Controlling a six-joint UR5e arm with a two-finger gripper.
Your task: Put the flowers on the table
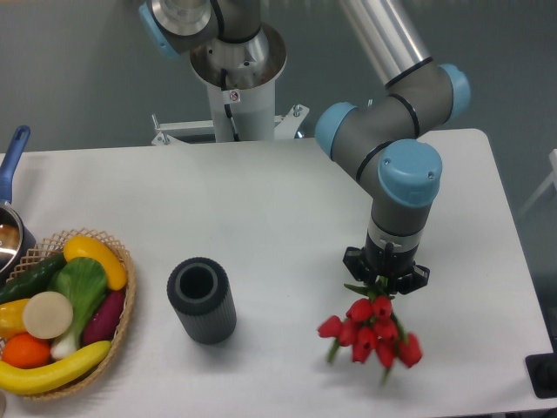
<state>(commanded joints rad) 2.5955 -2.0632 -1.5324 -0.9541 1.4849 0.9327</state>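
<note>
A bunch of red tulips (372, 333) with green stems hangs at the front right of the white table (261, 209). My gripper (381, 283) points down right above the bunch, and the stems run up into it. Its fingers are visible below the wrist, closed around the stems. Whether the blooms touch the tabletop I cannot tell. A dark grey ribbed vase (202, 300) stands upright and empty to the left of the flowers.
A wicker basket (129, 300) with a banana, vegetables and other produce sits at the front left. A pot with a blue handle (12, 161) is at the left edge. The arm's base (235, 78) stands behind the table. A black object (544, 374) is at the front right corner.
</note>
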